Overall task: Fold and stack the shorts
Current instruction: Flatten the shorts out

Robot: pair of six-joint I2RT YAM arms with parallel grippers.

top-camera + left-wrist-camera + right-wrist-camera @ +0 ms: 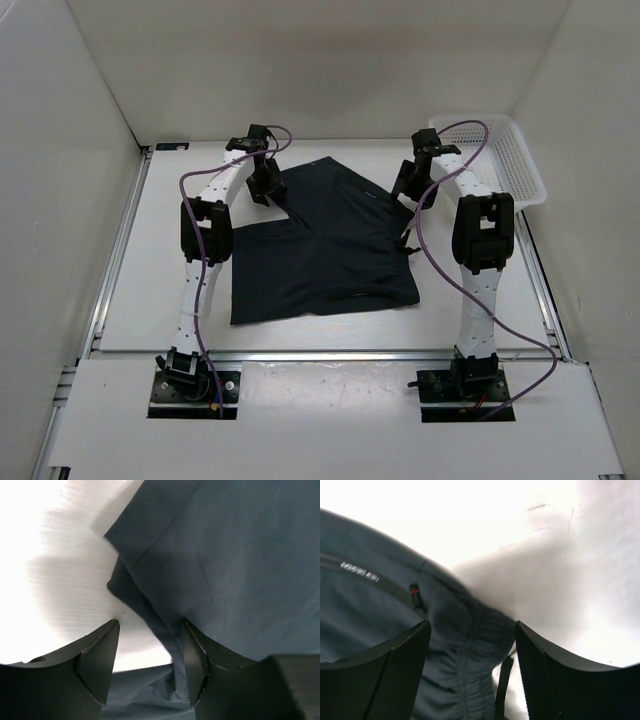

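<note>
Left arm base point(190, 380) and right arm base point(465, 385): bolted at the near edge of the surface point(170, 250). Left pincer point(265, 186): held low over the far-left edge of the shorts point(320, 255), fingers spread; in the wrist view point(151, 625) a hemmed cloth edge runs into the gap, nothing yet pinched. Shorts: dark navy, laid nearly flat mid-surface between the two arms, one leg reaching far, the other near-left, waistband to the right. Right pincer point(410, 186): spread likewise; in its wrist view point(472, 625) the gathered waistband corner and a drawstring lie between the fingers, ungripped. White mesh basket point(510, 160): far right, apart from the cloth. Step judged in hand: seizing the far edge for a fold. Recommended: each pincer lowered until one finger slips beneath the hem, all layers taken, the drawstring caught with the waistband, then both raised together and level, so the fold is laid square.
</note>
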